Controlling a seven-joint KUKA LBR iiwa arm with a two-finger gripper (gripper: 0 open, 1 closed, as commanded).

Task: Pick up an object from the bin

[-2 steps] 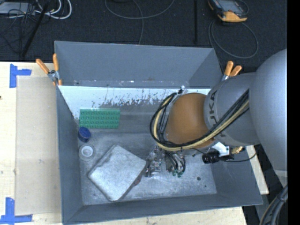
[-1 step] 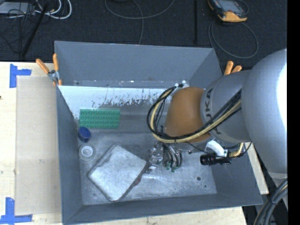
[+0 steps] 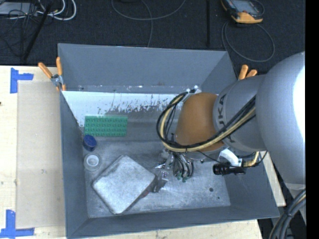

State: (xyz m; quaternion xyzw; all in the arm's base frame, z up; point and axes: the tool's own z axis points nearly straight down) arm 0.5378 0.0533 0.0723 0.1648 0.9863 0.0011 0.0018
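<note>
The arm [image 3: 279, 113] comes in from the right and bends down into the bin [image 3: 144, 73]. Its gripper [image 3: 160, 179] is low, close to the floor of the bin, near the middle. It points down and a little to the left. An orange cover [image 3: 199, 118] and some cables [image 3: 167, 121] sit above it and hide a lot of it. So I cannot tell if the gripper is open or closed. I see nothing held in it.

The thing nearest the gripper is a flat grey pad [image 3: 119, 183]. It lies on the floor at the front left, turned like a diamond. The tip of the gripper is right at the pad's right corner, either touching it or just beside it; I cannot tell which. From here, I think the pad is the easiest thing to pick. A flat thing is hard to grab from the top, so being low at a corner makes sense. An edge gives something to pinch.

The other things lie well apart from the gripper, on the left side. A green block plate [image 3: 105, 126] lies at the foot of the back wall. A blue cap [image 3: 89, 142] sits just in front of it. A clear cap [image 3: 92, 161] sits in front of that, beside the pad's upper left edge. They are small and close to the left wall, so I think they are harder to reach.
</note>
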